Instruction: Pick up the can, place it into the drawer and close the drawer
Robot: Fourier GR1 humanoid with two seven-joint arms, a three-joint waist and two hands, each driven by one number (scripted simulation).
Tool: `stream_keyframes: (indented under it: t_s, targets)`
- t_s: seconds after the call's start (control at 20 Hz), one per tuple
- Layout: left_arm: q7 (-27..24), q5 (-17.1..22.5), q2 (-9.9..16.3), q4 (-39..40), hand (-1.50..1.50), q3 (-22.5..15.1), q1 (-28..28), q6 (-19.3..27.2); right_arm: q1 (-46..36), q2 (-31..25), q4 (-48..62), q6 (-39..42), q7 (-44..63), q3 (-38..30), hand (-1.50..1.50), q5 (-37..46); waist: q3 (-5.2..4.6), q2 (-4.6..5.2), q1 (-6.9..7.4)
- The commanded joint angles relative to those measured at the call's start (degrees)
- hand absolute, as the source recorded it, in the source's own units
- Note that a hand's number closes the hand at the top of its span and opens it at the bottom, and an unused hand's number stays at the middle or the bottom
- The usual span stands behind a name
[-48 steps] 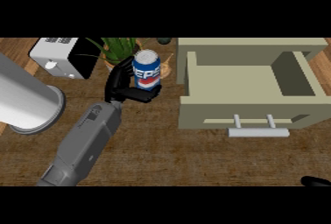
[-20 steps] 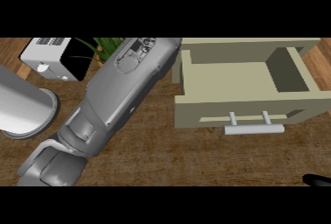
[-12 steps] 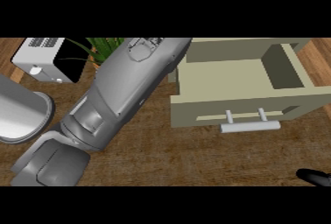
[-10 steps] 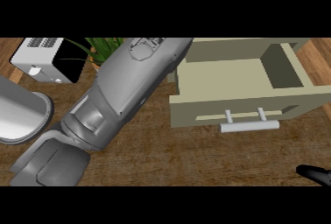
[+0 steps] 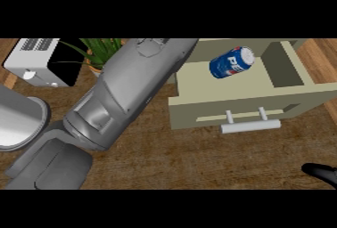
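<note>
A blue can point(image 5: 232, 62) lies tilted inside the open drawer point(image 5: 197, 104) on the wooden bench point(image 5: 197, 156). The left forearm point(image 5: 125, 95) stretches toward the top edge, its fingers unseen; the right hand point(image 5: 321, 171) barely shows, fingers' state unclear.

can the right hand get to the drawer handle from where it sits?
Probably yes. The right hand shows at the lower right edge, and only bare counter lies between it and the drawer handle, which faces it.

Blue can point(image 5: 232, 62) lying in open drawer point(image 5: 197, 95), grey forearm point(image 5: 125, 95) alongside
</note>
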Motion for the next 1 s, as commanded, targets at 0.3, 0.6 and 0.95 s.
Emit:
stream_keyframes:
  t_s: [0.3, 0.6, 0.95]
  targets:
    - [-1.59, 3.31, -0.01, 3.84, -1.50, -0.31, -3.89, 3.94, -2.06, -2.92, 0.15, 1.60, -1.74, 2.42, -1.50, 4.83, 0.02, 0.51, -0.76]
    - [-4.71, 6.11, -0.01, 3.62, -1.50, 0.44, -2.10, 3.72, -5.79, -6.90, 2.55, 2.99, -6.68, 6.22, -1.50, 14.01, -0.01, 0.86, -0.18]
    - [-5.78, 8.59, -0.01, 3.49, -1.50, 1.85, -3.72, 4.28, -10.96, -10.59, 10.93, 2.65, -10.01, 12.62, -1.50, 27.44, -0.06, 0.57, 1.96]
